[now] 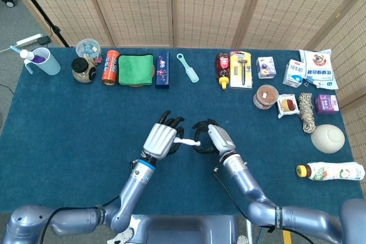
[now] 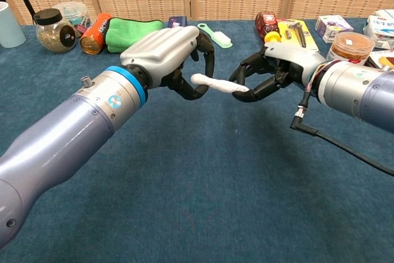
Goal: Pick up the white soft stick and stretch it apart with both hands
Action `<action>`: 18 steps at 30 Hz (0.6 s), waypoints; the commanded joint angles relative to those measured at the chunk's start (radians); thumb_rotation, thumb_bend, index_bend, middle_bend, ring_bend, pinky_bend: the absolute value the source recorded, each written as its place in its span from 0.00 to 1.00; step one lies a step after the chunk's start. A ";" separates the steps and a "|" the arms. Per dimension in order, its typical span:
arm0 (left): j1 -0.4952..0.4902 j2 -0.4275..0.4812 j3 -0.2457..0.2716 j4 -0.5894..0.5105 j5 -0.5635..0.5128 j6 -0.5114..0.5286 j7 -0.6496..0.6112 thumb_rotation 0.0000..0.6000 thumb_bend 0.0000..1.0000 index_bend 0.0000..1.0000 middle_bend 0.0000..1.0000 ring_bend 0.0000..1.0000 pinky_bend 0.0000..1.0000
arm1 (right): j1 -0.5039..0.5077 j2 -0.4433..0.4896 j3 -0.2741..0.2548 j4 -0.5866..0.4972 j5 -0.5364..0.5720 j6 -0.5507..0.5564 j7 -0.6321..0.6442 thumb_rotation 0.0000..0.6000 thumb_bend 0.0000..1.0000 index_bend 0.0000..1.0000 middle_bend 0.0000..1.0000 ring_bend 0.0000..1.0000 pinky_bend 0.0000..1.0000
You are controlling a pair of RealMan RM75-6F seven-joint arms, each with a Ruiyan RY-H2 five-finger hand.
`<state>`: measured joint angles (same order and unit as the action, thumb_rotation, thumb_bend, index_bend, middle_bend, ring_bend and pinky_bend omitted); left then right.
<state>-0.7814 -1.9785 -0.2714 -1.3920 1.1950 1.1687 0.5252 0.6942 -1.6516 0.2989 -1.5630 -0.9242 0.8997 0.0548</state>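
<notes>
**White soft stick held between two hands above the desk**

White and slightly bent, the soft stick [image 2: 218,84] spans the gap between the two hands, clear of the blue desk [image 1: 68,124]. The left hand [image 2: 169,53] pinches one end in its curled black fingers [image 2: 208,60]; the right hand [image 2: 280,66] pinches the other end, its fingers [image 2: 246,69] curled around the tip. The head view shows the same: the stick [image 1: 186,142] runs between the left hand [image 1: 162,141] and the right hand [image 1: 214,138].

Well beyond the fingers, along the far edge, stand a light blue cup [image 1: 46,61] holding a toothbrush, a glass jar [image 1: 83,70] of brownish contents with a black lid, a clear lidded tub [image 1: 88,48], and an orange can [image 1: 110,67] lying beside a folded green cloth [image 1: 136,62]. Off to the right of the right hand's fingers sit a brown-lidded round tub [image 1: 266,96], small cartons, a coil of rope [image 1: 307,112], a pale bowl [image 1: 328,138] turned upside down, and a bottle [image 1: 331,171] lying flat.

Woven screen panels [image 1: 171,4] back the desk. Carton labels are too small to read, and the stick's right end is hidden inside the fingers.
</notes>
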 commanded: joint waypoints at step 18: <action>0.013 0.026 0.001 -0.020 -0.007 0.002 -0.016 1.00 0.38 0.62 0.27 0.30 0.10 | -0.003 0.018 -0.003 0.004 -0.002 0.011 -0.019 1.00 0.35 0.64 0.29 0.17 0.00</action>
<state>-0.7702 -1.9551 -0.2705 -1.4107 1.1876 1.1692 0.5111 0.6914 -1.6343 0.2960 -1.5589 -0.9265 0.9104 0.0362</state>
